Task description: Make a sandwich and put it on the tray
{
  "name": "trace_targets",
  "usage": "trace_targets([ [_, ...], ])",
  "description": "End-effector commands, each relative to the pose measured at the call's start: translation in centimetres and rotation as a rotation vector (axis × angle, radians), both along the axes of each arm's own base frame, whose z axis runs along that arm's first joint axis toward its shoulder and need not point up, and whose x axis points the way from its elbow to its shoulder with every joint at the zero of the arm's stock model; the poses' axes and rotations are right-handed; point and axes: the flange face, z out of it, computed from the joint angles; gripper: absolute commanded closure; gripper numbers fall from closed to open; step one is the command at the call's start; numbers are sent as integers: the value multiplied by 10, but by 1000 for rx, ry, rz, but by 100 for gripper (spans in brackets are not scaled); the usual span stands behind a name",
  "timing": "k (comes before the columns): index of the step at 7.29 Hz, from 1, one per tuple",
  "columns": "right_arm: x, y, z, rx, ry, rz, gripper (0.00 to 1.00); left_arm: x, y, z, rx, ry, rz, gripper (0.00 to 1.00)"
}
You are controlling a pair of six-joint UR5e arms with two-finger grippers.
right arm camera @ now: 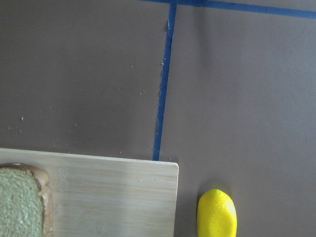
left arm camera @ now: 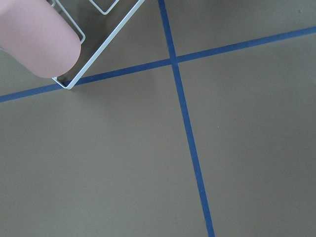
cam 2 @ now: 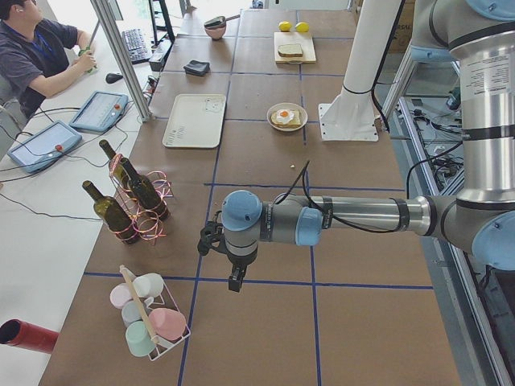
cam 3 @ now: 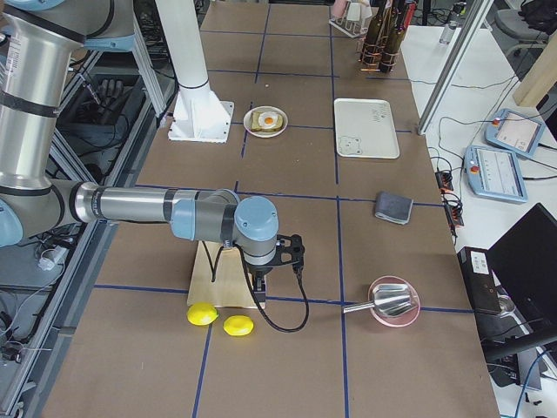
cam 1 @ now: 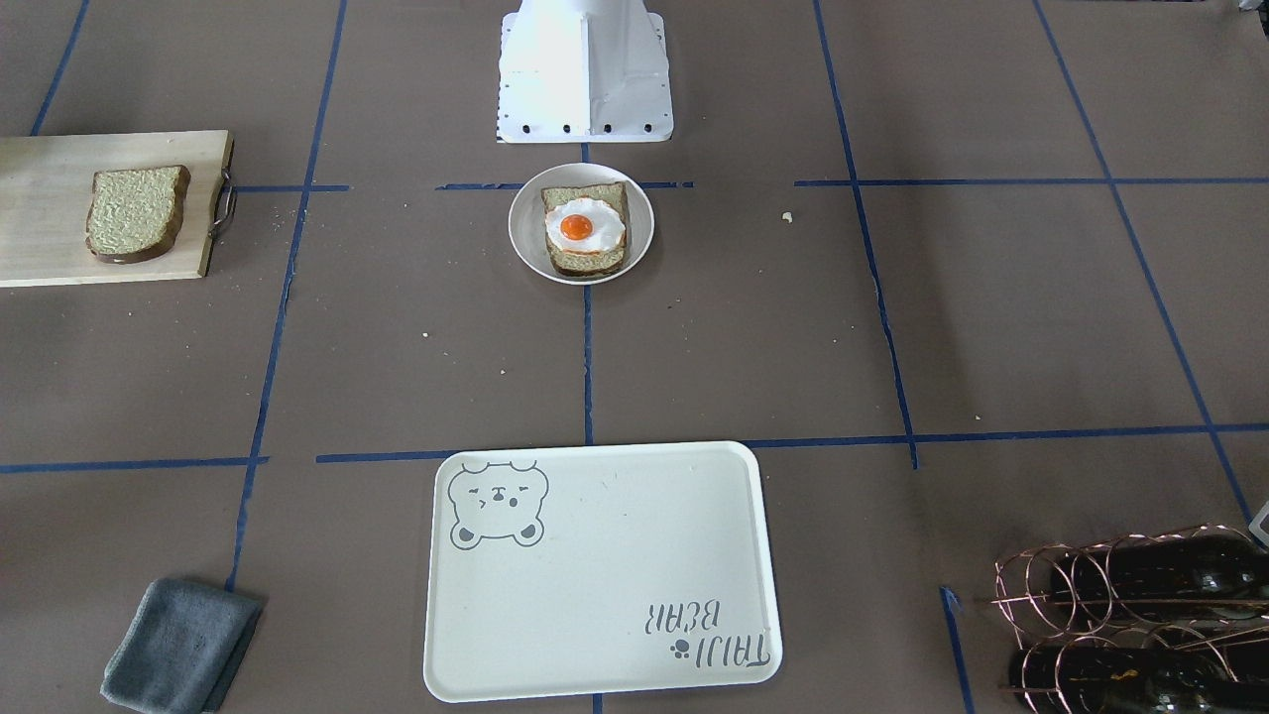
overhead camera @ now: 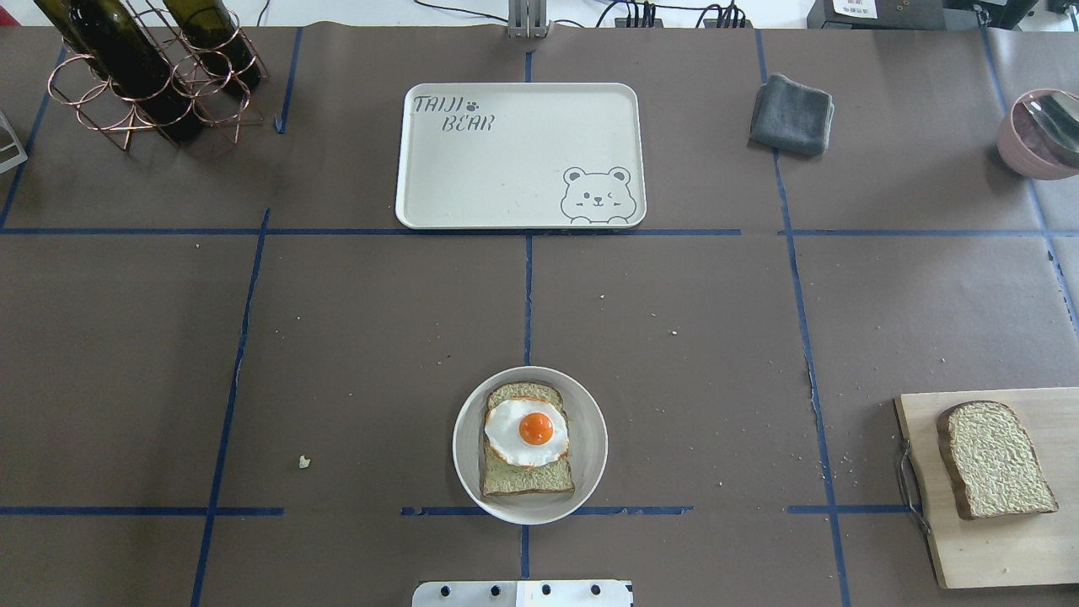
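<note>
One bread slice [overhead camera: 527,480] topped with a fried egg [overhead camera: 527,432] lies on a small round white plate [overhead camera: 468,447] near the robot base; it also shows in the front view [cam 1: 585,230]. The second bread slice [overhead camera: 995,459] lies on a wooden cutting board [overhead camera: 995,548] at the robot's right. The bear tray [overhead camera: 518,152] lies empty at the far side of the table. My left gripper [cam 2: 236,281] hangs over bare table far to the left. My right gripper [cam 3: 261,283] hangs by the board's outer end. Both are open.
A copper rack with wine bottles [overhead camera: 143,76] stands far left. A grey cloth [overhead camera: 792,114] and a pink bowl with a spoon [overhead camera: 1041,135] are far right. Two lemons [cam 3: 202,314] lie beyond the board. A wire rack of cups [cam 2: 149,322] stands near the left gripper.
</note>
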Motion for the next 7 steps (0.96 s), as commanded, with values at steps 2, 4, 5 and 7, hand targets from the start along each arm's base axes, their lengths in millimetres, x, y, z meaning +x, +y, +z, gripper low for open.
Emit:
trace_targets([
  [2,0,0,0,0,0,0,0,0,0,-2,3,2,0,0],
  [4,-1,1,-1,-6,-17,9,0,0,-1,-2,6,1,1,0],
  [5,0,-16,-29,82,1,1,0,1,-1,-2,6,1,2,0],
  [7,-8,-26,-52,233,-37,-7,0,0,-2,-3,35,1,0,0],
])
